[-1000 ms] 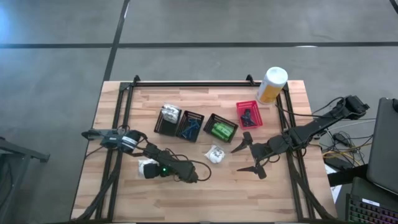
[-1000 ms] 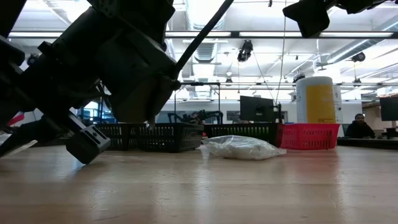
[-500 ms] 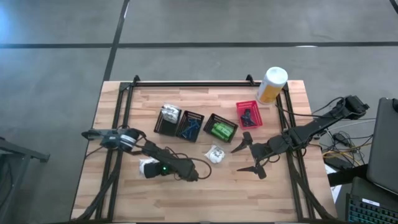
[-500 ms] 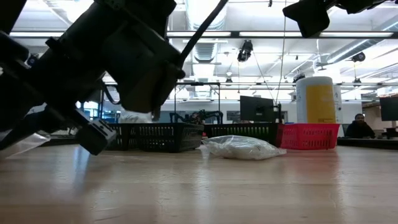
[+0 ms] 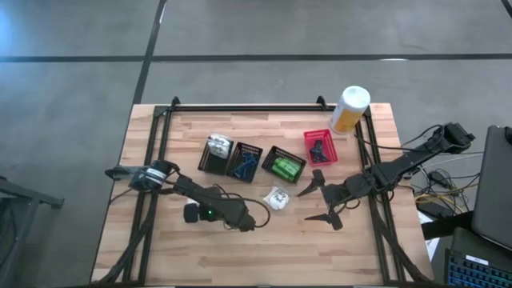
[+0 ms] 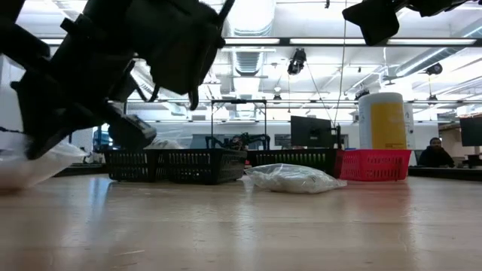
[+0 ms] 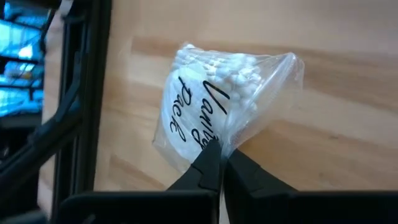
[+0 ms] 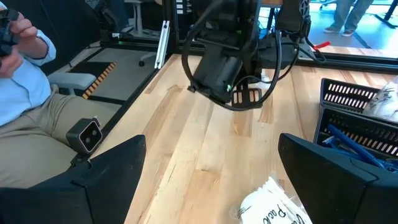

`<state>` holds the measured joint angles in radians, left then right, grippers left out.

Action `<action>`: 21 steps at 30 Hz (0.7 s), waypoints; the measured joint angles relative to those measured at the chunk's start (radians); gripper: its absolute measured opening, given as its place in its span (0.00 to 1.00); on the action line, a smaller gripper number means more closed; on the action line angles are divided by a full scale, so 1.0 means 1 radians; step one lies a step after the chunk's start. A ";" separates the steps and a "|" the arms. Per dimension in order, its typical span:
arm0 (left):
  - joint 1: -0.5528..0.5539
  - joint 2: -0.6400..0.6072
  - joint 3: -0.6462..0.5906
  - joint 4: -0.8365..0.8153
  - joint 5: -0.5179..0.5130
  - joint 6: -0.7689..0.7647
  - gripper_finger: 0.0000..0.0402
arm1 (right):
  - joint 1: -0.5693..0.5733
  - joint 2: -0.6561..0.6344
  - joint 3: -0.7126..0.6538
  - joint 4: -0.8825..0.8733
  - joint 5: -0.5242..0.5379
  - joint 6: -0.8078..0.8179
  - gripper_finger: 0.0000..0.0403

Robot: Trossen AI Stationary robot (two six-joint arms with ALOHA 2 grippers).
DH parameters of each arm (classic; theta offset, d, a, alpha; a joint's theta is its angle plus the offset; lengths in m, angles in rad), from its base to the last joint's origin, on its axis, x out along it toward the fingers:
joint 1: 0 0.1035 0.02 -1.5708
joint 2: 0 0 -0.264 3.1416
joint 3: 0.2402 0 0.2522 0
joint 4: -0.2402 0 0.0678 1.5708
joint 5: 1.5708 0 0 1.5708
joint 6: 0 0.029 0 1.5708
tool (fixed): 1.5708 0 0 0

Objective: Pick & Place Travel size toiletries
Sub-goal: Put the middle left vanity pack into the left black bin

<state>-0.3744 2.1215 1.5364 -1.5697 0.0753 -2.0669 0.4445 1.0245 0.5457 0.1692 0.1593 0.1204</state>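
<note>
- High view: wood-plank table (image 5: 264,248) with a black frame carried a row of small mesh baskets, three black (image 5: 230,158) and one red (image 5: 320,147), and a tall white-and-yellow canister (image 5: 350,109) at the far right corner. A crumpled clear packet (image 5: 278,198) lay loose just in front of the baskets. The left gripper (image 5: 190,213) sat low near the table's left front; the right gripper (image 5: 318,200), its two fingers spread wide and empty, waited right of the loose packet.
- Low view: the loose packet (image 6: 290,178) showed as a low, wrinkled lump, long side across the table. A second bag (image 6: 30,165) hung at the far left under the left arm.
- Left wrist view: the two dark fingers (image 7: 205,168) were pinched together on the corner of a clear plastic bag of white cotton swabs (image 7: 217,99), its handwritten label running lengthwise away from the fingers.
- Right wrist view: the spread fingers (image 8: 112,168) framed bare planks, with the loose packet (image 8: 273,202) between them.
</note>
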 joint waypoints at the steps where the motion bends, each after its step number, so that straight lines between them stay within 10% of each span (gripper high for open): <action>1: 0.000 -0.003 0.001 0.002 -0.020 0.004 0.01 | 0.000 0.000 0.000 0.000 0.000 0.000 0.90; 21: 0.000 -0.013 0.061 0.040 -0.230 -0.059 0.01 | 0.000 0.000 0.000 0.000 0.000 0.000 0.90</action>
<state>-0.3746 2.1086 1.5978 -1.5295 -0.1550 -2.1255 0.4445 1.0245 0.5458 0.1692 0.1596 0.1204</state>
